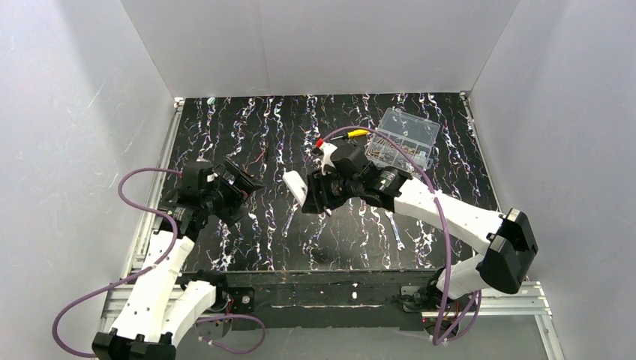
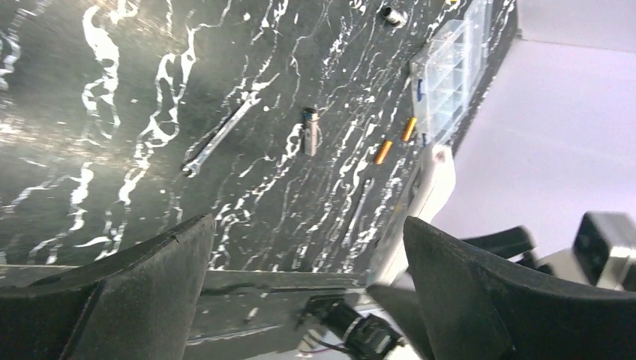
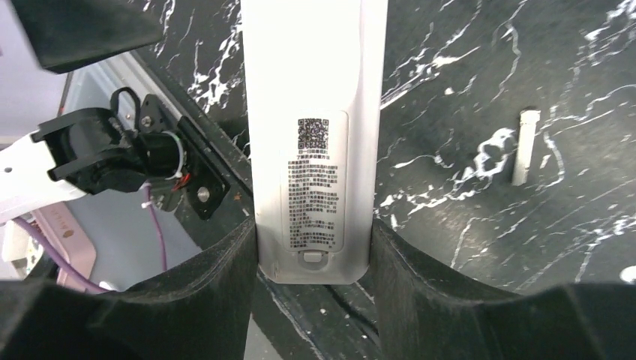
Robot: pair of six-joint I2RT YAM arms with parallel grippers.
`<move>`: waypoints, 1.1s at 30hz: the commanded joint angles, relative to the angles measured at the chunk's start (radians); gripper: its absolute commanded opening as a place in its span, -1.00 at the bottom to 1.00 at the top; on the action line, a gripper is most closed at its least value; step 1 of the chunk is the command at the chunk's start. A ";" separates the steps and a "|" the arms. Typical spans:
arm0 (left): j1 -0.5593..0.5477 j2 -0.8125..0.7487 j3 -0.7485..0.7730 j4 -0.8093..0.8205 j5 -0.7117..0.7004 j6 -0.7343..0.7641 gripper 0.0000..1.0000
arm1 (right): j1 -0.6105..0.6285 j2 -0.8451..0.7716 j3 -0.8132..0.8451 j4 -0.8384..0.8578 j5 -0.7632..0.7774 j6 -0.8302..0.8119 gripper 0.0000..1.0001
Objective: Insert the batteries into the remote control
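Note:
My right gripper (image 3: 313, 255) is shut on the lower end of the white remote control (image 3: 311, 135) and holds it above the mat. Its back faces the wrist camera, with a QR label and a closed cover with a latch. In the top view the remote (image 1: 295, 187) sticks out left of the right gripper (image 1: 309, 192). My left gripper (image 1: 244, 184) is open and empty, just left of the remote. In the left wrist view the remote (image 2: 429, 191) stands by my right finger, and two orange batteries (image 2: 383, 152) (image 2: 409, 129) lie on the mat near the clear box.
A clear compartment box (image 1: 407, 136) sits at the back right, a yellow-handled screwdriver (image 1: 358, 133) beside it. Wrenches (image 1: 290, 221) (image 1: 395, 229) lie on the black marbled mat (image 1: 225, 127). A silvery stub (image 2: 310, 131) and a wrench (image 2: 225, 135) lie mid-mat. White walls enclose the mat.

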 commanded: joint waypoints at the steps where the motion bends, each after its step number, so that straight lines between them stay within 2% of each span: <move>1: -0.017 0.024 -0.078 0.156 0.101 -0.191 0.96 | 0.048 -0.049 -0.016 0.060 -0.020 0.093 -0.97; 5: -0.070 0.011 -0.082 0.176 0.040 -0.179 0.97 | 0.080 -0.042 -0.002 0.058 -0.026 0.104 -0.97; 16: -0.141 -0.009 -0.090 0.184 0.009 -0.167 0.94 | 0.097 -0.022 0.023 0.075 -0.077 0.136 -0.97; 20: -0.158 -0.007 -0.100 0.202 0.004 -0.170 0.83 | 0.103 -0.007 0.039 0.088 -0.134 0.132 -0.97; 25: -0.172 0.013 -0.096 0.226 0.016 -0.169 0.61 | 0.110 0.006 0.051 0.110 -0.174 0.133 -0.97; 33: -0.198 0.022 -0.098 0.245 0.018 -0.156 0.34 | 0.117 0.018 0.068 0.106 -0.172 0.129 -0.97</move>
